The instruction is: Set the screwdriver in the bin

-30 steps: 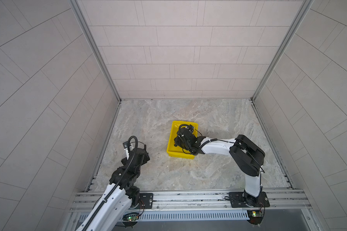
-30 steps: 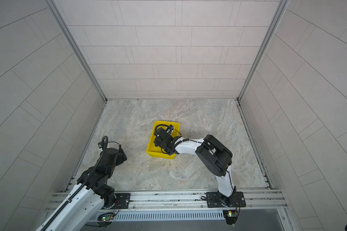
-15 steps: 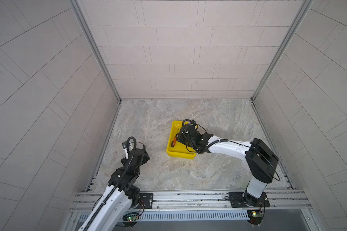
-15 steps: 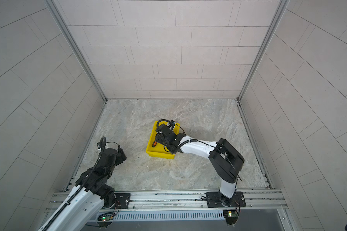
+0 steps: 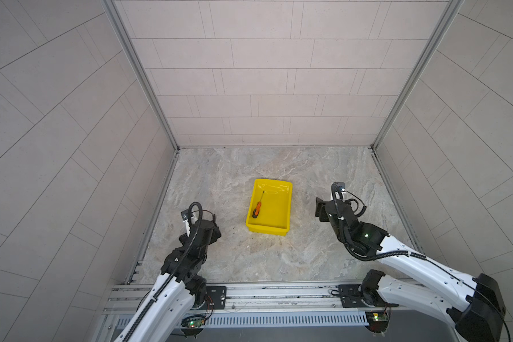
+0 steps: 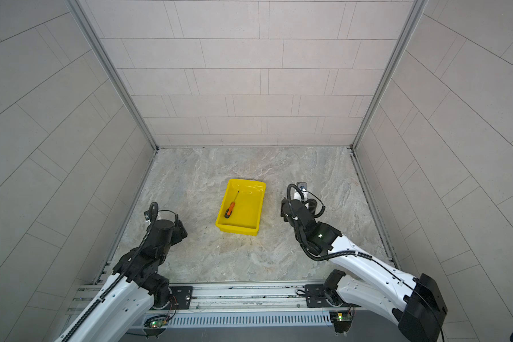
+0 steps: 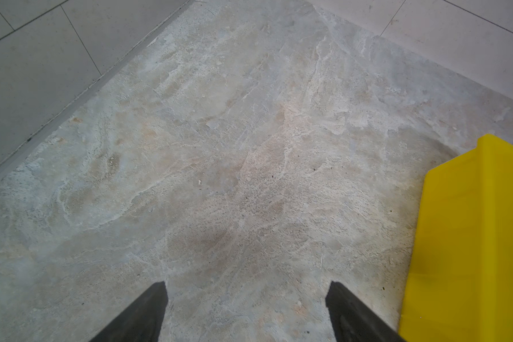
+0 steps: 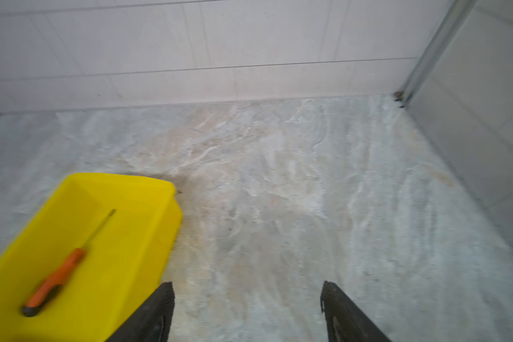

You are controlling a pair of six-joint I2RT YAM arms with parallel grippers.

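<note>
In the yellow bin (image 5: 280,232), flat near its left wall: screwdriver (image 5: 258,208), orange handle, black butt, thin dark shaft. Left claw (image 7: 246,291) spread, empty. Right claw (image 8: 247,291) spread, empty, clear of bin.

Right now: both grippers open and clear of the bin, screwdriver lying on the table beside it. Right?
No. The screwdriver lies inside the bin, on its floor; both top views and the right wrist view show it. The rest holds: left gripper and right gripper are open, clear of the bin.
</note>
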